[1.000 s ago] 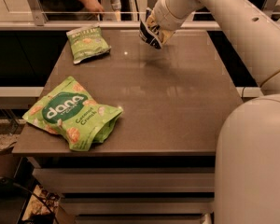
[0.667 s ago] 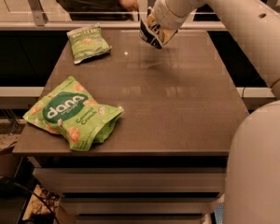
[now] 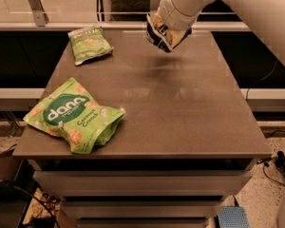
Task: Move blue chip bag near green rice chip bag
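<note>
Aloft, blue chip bag [image 3: 158, 36] between jaws, far-side

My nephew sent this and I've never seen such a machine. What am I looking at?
The white shape at upper right is a robot's arm. It ends in a two-finger gripper, which hangs above the far side of a dark table, shut on a small blue chip bag lifted off the surface. One camera looks down on the table from its near side. Two things lie there: a large green rice chip bag at the front left and a smaller green snack bag at the back left.
</note>
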Controlling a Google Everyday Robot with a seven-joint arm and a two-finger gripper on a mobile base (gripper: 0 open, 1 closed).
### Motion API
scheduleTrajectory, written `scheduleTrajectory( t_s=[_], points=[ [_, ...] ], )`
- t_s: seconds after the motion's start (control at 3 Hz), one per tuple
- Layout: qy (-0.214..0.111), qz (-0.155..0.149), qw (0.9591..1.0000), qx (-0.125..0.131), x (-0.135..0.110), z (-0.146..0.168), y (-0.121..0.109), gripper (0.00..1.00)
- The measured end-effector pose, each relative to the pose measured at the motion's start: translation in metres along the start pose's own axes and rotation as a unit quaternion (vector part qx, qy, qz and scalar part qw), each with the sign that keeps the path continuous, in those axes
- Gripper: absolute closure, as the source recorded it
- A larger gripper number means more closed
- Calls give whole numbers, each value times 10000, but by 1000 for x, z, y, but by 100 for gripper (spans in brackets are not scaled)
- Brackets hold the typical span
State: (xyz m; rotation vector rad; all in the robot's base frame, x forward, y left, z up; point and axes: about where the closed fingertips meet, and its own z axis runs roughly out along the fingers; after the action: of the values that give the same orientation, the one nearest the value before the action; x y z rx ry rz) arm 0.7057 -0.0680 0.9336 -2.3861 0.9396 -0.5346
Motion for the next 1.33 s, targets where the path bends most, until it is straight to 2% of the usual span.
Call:
scheduleTrajectory(
  t_s=[0.67, 1.33],
  points=[
    [125, 176, 9995, 214, -33, -38, 28, 100],
    [179, 363, 9986, 345, -80, -67, 54, 100]
  ],
)
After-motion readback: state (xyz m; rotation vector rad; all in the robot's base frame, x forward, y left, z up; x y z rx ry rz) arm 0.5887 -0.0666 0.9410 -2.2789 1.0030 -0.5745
